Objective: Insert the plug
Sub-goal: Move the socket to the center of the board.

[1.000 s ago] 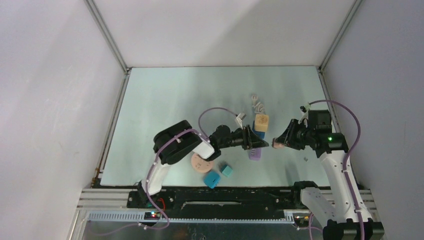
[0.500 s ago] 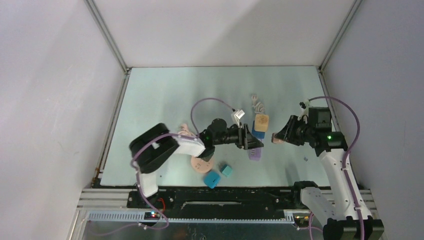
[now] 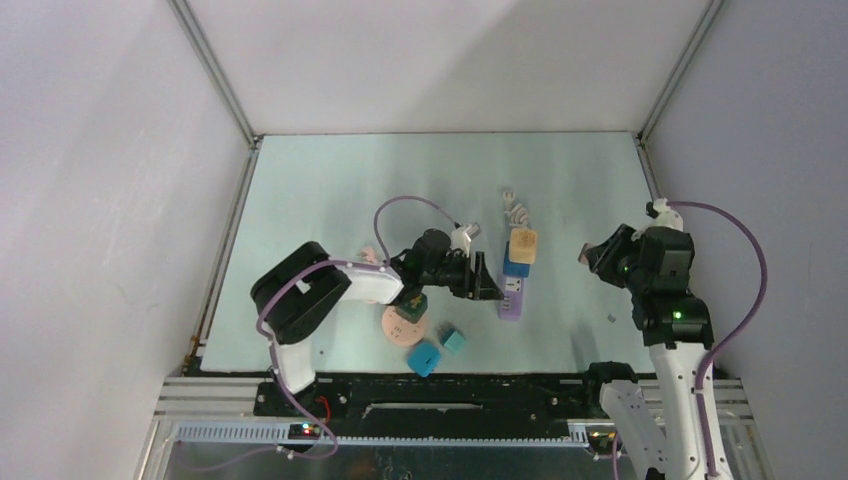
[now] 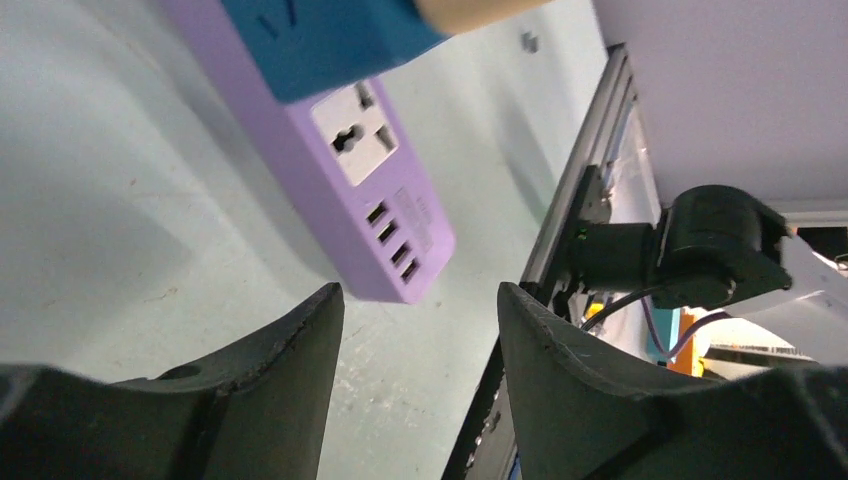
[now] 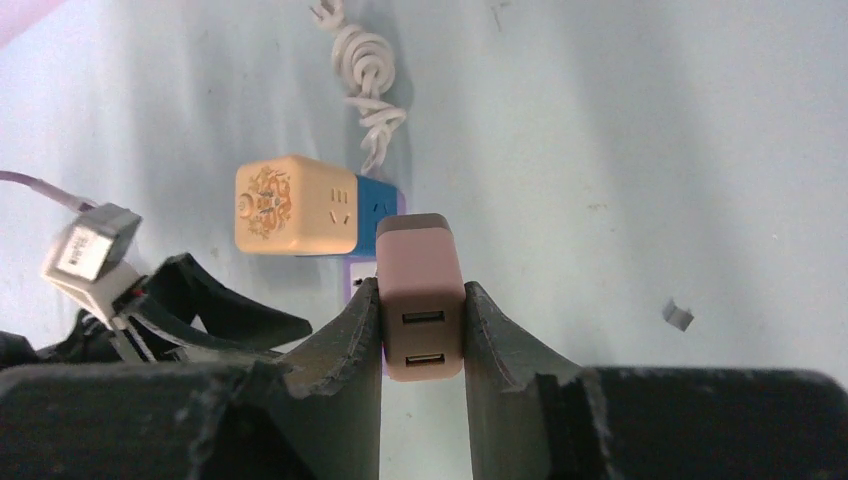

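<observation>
While the right gripper (image 3: 590,256) clamps a mauve plug (image 5: 421,300) between both fingers, its two USB ports facing the wrist camera, the left gripper (image 4: 420,292) hangs low over the pale green table (image 3: 330,200) with its jaws apart and nothing between them.

The plug is held clear of the table, off to the right of the purple power strip (image 4: 375,215) and not touching it. The strip lies flat near the middle of the table, just beyond the left gripper's fingertips. At its near end one socket sits uncovered, with a row of four USB ports beside it. Farther along the strip a blue adapter (image 4: 320,40) is seated, and a beige cube adapter (image 5: 295,217) sits against the blue one (its side carries a printed round emblem).

A coiled white cable (image 5: 365,90) lies on the table beyond the strip's far end. Near the left arm's base are a pink disc (image 3: 400,328) and two teal blocks (image 3: 425,357), close together and apart from the strip. A small grey scrap (image 5: 678,315) rests on the table to the right of the held plug.
</observation>
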Controlling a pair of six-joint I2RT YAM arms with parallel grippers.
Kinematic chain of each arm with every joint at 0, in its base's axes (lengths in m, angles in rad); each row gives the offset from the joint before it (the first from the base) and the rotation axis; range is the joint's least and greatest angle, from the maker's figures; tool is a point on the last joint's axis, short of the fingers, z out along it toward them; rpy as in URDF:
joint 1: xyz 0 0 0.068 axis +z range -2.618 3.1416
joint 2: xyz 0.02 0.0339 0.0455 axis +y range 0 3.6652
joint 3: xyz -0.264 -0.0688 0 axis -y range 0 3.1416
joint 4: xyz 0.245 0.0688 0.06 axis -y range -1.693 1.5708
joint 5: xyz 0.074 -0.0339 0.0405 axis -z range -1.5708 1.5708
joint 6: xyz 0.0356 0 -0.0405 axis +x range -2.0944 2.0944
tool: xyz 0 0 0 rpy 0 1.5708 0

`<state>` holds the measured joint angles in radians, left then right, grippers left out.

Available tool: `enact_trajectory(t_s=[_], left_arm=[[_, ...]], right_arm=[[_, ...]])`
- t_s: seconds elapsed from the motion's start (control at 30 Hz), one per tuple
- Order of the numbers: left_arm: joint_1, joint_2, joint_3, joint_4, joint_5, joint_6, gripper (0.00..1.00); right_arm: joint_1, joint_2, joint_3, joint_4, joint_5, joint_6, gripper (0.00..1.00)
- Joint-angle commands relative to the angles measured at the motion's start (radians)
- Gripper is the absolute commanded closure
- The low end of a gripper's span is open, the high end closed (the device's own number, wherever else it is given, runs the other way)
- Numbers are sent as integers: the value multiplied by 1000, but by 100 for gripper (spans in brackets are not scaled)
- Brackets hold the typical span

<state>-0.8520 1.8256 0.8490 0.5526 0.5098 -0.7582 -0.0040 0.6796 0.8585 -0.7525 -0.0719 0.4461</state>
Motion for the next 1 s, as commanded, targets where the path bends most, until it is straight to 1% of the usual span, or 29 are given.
enact_trajectory(t_s=[0.0, 0.1, 0.2, 0.3, 0.4, 0.47, 0.53, 0.6, 0.67, 0.77, 0.83, 0.97], left_arm=[[-5, 48, 87, -113, 56, 60, 38], [-22, 113, 150, -127, 111, 61, 37], [-44, 158, 213, -151, 125, 80, 35], [-62, 215, 274, -120, 164, 49, 34], [-82, 266, 333, -68, 191, 7, 34], [-92, 285, 364, -45, 192, -12, 34], [-92, 284, 381, -60, 189, -10, 34], [-82, 250, 343, -73, 158, 12, 34], [-60, 198, 272, -77, 119, 32, 33], [-8, 100, 153, -63, 81, 45, 33], [19, 31, 90, -61, 69, 80, 33], [46, -103, 45, -171, 45, 193, 33]], right_arm=[[-24, -14, -19, 1, -39, -4, 100], [-24, -21, -67, 40, -155, -23, 100], [-24, -10, -100, 59, -230, -15, 100], [-24, 20, -109, 61, -269, -12, 100], [-24, 57, -104, 65, -271, 1, 100], [-25, 105, -86, 51, -280, 9, 100], [-25, 174, -51, 15, -304, 0, 100], [-24, 274, 5, -47, -314, -28, 100], [-19, 357, 65, -106, -345, -87, 100], [1, 435, 159, -189, -299, -162, 100], [34, 473, 189, -210, -290, -213, 100], [68, 547, 211, -222, -285, -301, 100]])
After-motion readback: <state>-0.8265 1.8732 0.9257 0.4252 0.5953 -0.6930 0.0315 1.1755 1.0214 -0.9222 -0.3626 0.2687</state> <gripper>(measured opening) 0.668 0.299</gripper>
